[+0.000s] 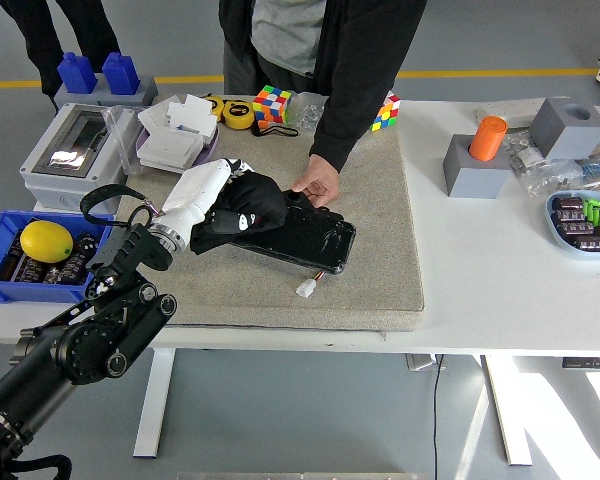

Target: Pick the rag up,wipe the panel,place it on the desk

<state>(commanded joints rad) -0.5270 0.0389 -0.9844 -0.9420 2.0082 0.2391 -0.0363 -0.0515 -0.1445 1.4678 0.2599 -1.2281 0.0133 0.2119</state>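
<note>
left hand (205,195) clamped on rag (242,205) | rag pressed onto panel (300,235) for wiping | person's hand (316,183) steadies panel's far edge

Black rag (248,205), glossy black panel (300,237)

Clutter I'm seeing around the work mat

A lemon (46,241) is sitting in the blue bin (5,285) at left; an orange cylinder (488,137) is standing in a grey block (476,172); two colour cubes (272,103) are lying at the far edge.
</note>
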